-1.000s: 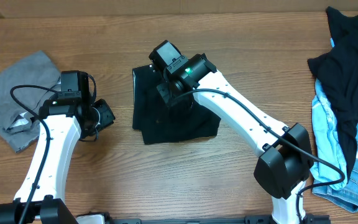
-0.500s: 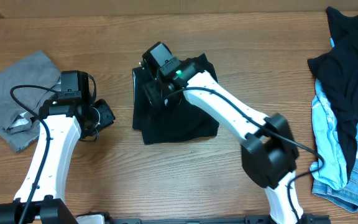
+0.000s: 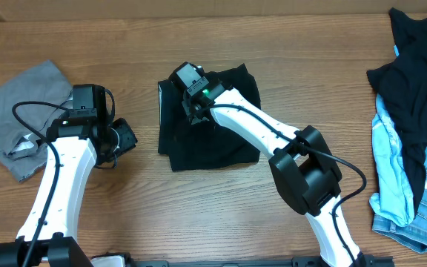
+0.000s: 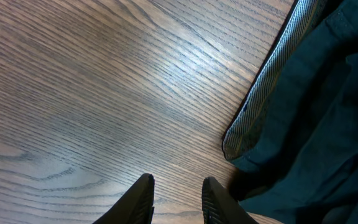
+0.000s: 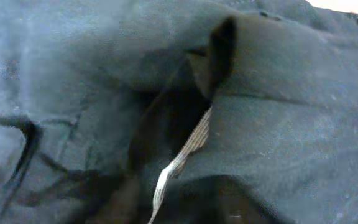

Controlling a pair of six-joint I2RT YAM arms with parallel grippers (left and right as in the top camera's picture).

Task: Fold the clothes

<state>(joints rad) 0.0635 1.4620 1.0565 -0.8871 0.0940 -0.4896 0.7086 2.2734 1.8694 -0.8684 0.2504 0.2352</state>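
I see right gripper (image 3: pixel 193 111) down on upper-left part of black garment (image 3: pixel 224 141), frame centre; jaw state unclear. Left gripper (image 4: pixel 178 200) fingers apart, empty, just left of garment.

Table (image 3: pixel 199 219): black garment (image 3: pixel 199 148), grey cloth (image 3: pixel 21 96), pile (image 3: pixel 414 111)

Left arm (image 3: pixel 58 178): extended forward from base, wrist turned right. Left tool (image 4: pixel 176 200): fingers slightly parted, nothing between them, tips angled downward. Right arm (image 3: pixel 250 124): elbow folded, forearm reaching forward-left. Right tool (image 3: pixel 196 111): pointed down; finger spacing not discernible.
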